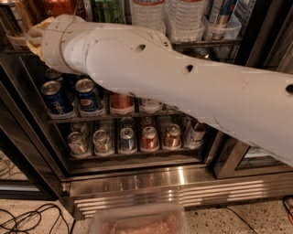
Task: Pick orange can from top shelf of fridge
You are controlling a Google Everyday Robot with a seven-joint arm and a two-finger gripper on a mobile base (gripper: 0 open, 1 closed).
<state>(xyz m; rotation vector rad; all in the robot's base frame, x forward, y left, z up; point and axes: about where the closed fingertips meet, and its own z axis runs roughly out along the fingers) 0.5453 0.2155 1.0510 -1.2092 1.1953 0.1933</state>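
Note:
The orange can point(22, 14) stands at the far left of the top shelf point(201, 43) of the fridge point(151, 183); only part of its golden, streaked body shows at the top left corner. My gripper point(33, 35) is at the end of the big white arm point(183, 87), right in front of and just below that can, at the shelf's front edge. The arm hides most of the gripper. A red Coca-Cola can point(59, 6) stands just right of the orange can.
On the top shelf there are also a green can point(107, 8), water bottles point(147, 13) and a blue can in a clear bin point(222, 20). Lower wire shelves hold Pepsi cans point(57, 97) and several small cans point(126, 139). The dark door frame point(27, 155) stands at the left. A pink tray point(137, 221) lies below.

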